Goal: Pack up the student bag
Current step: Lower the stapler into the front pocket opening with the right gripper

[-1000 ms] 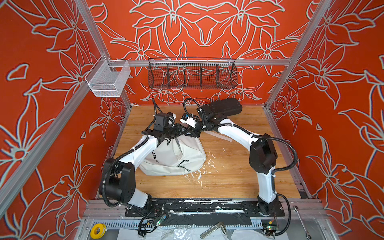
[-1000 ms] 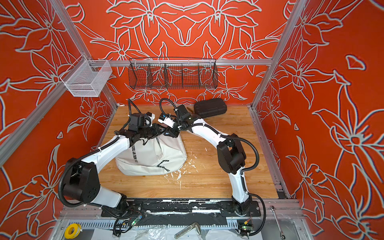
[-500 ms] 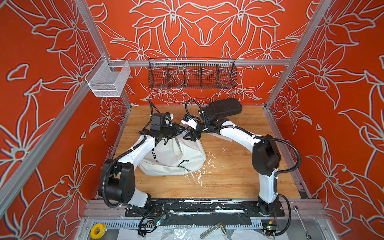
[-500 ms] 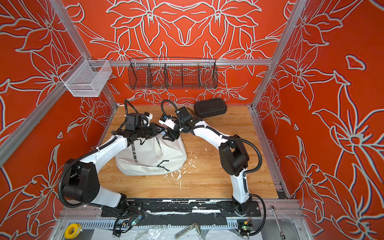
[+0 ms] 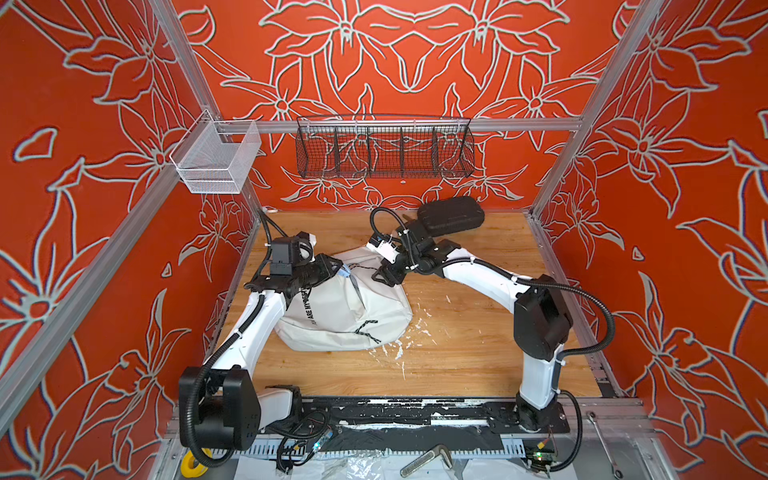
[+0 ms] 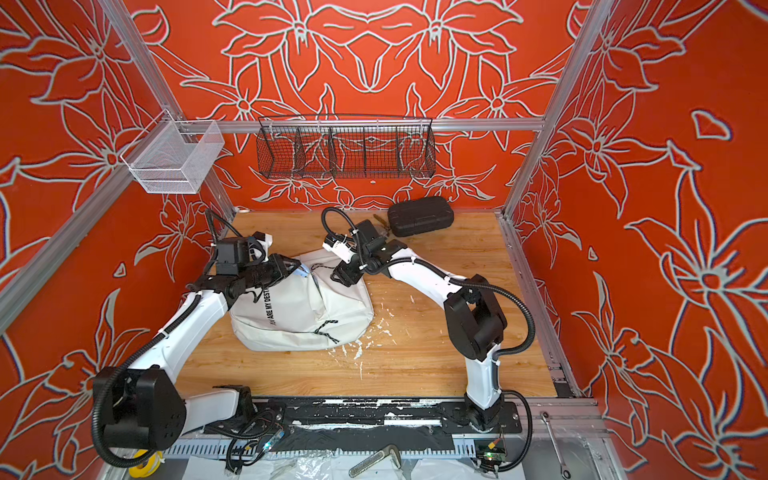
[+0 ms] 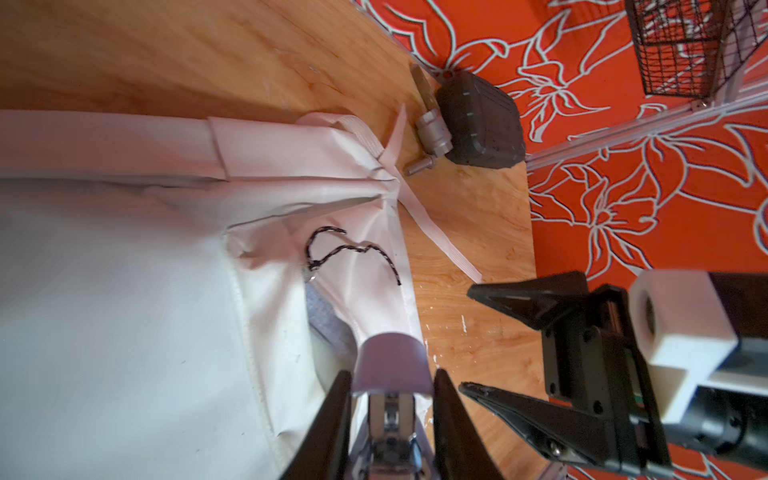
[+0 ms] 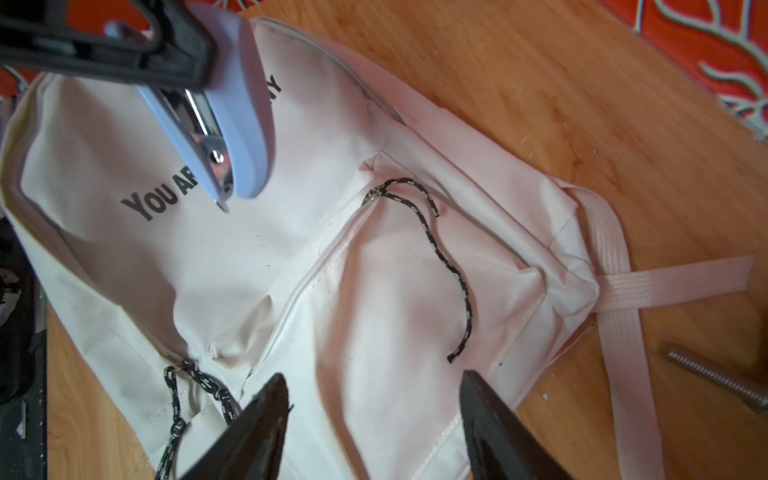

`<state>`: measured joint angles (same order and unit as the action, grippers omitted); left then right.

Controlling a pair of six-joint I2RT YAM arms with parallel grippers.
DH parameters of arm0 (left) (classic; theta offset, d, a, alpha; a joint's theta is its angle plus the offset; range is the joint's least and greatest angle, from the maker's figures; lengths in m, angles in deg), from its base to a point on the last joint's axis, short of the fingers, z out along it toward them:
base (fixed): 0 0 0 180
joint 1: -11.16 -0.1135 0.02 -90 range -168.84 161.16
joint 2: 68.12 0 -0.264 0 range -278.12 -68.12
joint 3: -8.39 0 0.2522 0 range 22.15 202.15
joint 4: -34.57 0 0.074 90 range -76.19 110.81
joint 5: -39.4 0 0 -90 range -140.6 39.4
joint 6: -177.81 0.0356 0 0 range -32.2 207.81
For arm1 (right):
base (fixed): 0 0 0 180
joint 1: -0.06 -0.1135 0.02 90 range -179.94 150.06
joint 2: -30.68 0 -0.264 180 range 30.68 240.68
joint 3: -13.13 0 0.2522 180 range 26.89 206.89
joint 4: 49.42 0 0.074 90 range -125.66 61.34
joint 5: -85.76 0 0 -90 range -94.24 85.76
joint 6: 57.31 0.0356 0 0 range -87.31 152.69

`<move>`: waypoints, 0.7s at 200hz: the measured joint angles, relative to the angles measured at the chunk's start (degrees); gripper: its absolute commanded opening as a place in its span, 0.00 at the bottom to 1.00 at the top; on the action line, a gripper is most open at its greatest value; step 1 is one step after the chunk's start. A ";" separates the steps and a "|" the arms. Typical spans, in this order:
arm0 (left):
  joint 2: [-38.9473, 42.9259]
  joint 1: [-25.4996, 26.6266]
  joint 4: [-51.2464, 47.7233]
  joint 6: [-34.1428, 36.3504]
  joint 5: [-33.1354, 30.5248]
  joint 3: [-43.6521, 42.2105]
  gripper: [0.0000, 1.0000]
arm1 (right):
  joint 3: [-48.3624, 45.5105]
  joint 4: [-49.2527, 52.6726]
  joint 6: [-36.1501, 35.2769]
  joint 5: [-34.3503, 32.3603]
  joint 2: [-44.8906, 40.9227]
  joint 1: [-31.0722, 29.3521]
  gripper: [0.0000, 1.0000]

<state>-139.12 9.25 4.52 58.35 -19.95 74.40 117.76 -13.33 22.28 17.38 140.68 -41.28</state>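
The student bag (image 5: 345, 309) is lying on the wooden table (image 5: 465, 357), left of centre in both top views. The left gripper (image 7: 390, 376) is clamping a lavender stapler (image 8: 245, 124) above the bag's printed front. The right gripper (image 8: 376, 376), jaws standing apart (holding nothing), is hovering over the front pocket, near a black zipper cord (image 8: 432, 249).

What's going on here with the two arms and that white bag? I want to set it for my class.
Two robot arms are packing a white backpack that lies on the wooden table. The left gripper holds what looks like a lavender stapler between its jaws, just above the bag. The right gripper hovers over the front pocket near a black zipper cord, jaws open and holding nothing. A black case sits unpacked at the back.
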 measured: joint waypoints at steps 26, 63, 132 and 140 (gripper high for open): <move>0.39 -1.75 -2.29 0.50 -0.94 -0.83 0.11 | 0.17 -0.37 5.35 -3.93 1.75 -3.76 0.56; 0.42 -3.39 -3.45 1.01 -1.05 -1.33 0.11 | 3.23 -0.24 10.23 -7.72 5.73 -7.26 0.53; 0.50 -3.41 -3.32 0.87 -0.87 -4.48 0.11 | 9.57 2.73 16.63 -17.77 10.67 -9.73 0.18; 0.57 -3.41 -3.34 0.90 -0.85 -4.48 0.11 | 9.57 2.89 17.05 -18.14 10.67 -9.77 0.14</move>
<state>-138.56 5.84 1.17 59.25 -20.80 69.92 127.33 -10.45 39.33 -0.76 151.34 -51.05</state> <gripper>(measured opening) 0.294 0.193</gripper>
